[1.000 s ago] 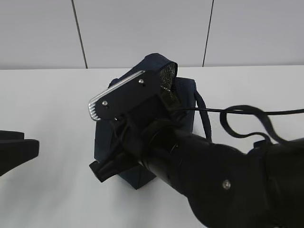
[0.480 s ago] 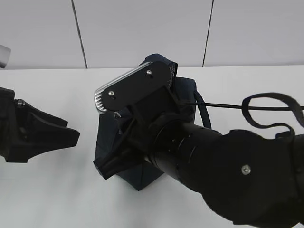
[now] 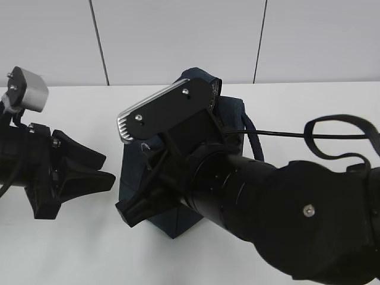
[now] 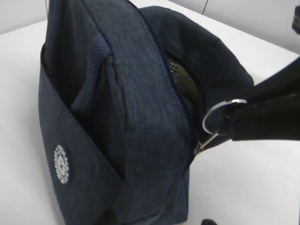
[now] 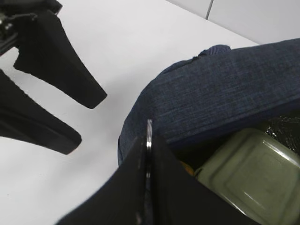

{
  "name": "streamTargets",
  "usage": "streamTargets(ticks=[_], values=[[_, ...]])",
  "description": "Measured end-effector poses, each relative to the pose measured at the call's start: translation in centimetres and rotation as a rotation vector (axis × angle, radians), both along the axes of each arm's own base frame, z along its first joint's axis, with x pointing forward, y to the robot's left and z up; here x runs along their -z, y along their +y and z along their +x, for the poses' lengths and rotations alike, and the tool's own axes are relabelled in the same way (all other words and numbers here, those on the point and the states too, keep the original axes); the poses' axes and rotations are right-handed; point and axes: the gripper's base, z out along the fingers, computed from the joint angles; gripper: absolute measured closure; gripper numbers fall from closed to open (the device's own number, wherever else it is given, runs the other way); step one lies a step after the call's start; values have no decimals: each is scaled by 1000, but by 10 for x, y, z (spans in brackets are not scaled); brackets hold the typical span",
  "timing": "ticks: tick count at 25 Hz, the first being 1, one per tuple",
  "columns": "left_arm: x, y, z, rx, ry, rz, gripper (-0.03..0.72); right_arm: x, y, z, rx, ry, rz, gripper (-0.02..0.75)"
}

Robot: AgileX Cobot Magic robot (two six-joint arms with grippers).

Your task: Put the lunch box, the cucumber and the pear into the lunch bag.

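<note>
The dark navy lunch bag [image 3: 233, 119] stands mid-table, partly hidden by my right arm. It fills the left wrist view [image 4: 140, 117]. In the right wrist view the bag [image 5: 220, 89] is unzipped. The sage-green lid of the lunch box [image 5: 248, 173] shows inside, with an orange sliver of the pear [image 5: 187, 168] beside it. The cucumber is hidden. My right gripper [image 5: 149, 136] is shut on the metal zipper ring [image 4: 216, 115] at the bag's edge. My left gripper [image 3: 108, 169] is open and empty just left of the bag, and it also shows in the right wrist view [image 5: 93, 119].
The white table [image 3: 71, 249] runs to a white panelled wall [image 3: 178, 35] behind. The bag's strap [image 3: 332, 142] hangs down the bag's right side.
My left arm has come in from the left edge to just beside the bag, jaws open. My right gripper has stayed at the bag, lifted slightly.
</note>
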Motion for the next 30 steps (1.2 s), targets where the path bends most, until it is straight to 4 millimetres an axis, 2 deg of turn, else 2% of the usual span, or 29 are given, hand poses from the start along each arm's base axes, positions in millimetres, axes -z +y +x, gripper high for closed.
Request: streamTargets(ticks=[6, 14, 20, 22, 25, 26, 30], values=[[2, -9, 7, -53, -92, 50, 359, 0, 0, 0, 8, 12, 7, 738], [23, -13, 16, -60, -9, 37, 358, 0, -1, 0, 10, 13, 9, 738], [23, -25, 28, -17, -3, 6, 362, 0, 0, -1, 3, 22, 11, 738], [26, -30, 28, 1, 8, 7, 409, 0, 0, -1, 1, 23, 11, 738], [30, -32, 29, 7, 23, 8, 595, 0, 0, -1, 2, 26, 12, 738], [31, -33, 28, 9, 25, 7, 629, 0, 0, -1, 4, 28, 13, 738], [31, -33, 28, 8, 27, 5, 664, -8, 2, 3, 42, 19, 50, 738]])
